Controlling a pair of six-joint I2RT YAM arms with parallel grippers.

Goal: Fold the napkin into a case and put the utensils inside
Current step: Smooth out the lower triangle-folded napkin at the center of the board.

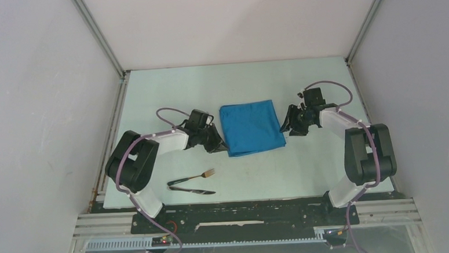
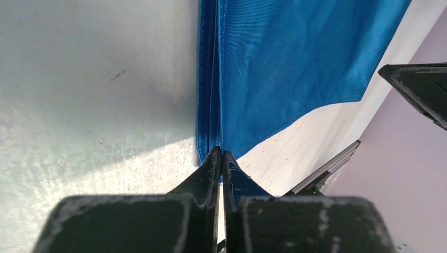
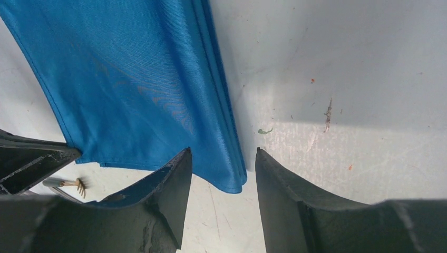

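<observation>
1. Left pincer (image 2: 221, 154): jaws fully closed. In the left wrist view, the layered edge of the plain bright blue soft cloth napkin (image 2: 284, 68) runs down the frame straight into the closed tips. The corner appears pinched between them.

2. Right pincer (image 3: 222, 153): jaws partly open and holding nothing. In the right wrist view they stand either side of the napkin's lower corner, one finger over the cloth and one over the bare pale bench (image 3: 342, 79).

3. Napkin (image 1: 251, 127): lies flat at the centre of the top view, between the two pincers. It is folded into a roughly square pad with several layers showing along its side edges.

4. Utensils: the slim metal fork (image 1: 194, 177) with a dark handle and the slim dark knife (image 1: 193, 190) lie side by side on the bench, lower left of centre. They are well apart from the napkin.

5. Status (judgement): the first folds are done. The narrow, long case shape is not yet formed, so at least one more fold remains. Neither utensil is inserted, so both placements remain.
</observation>
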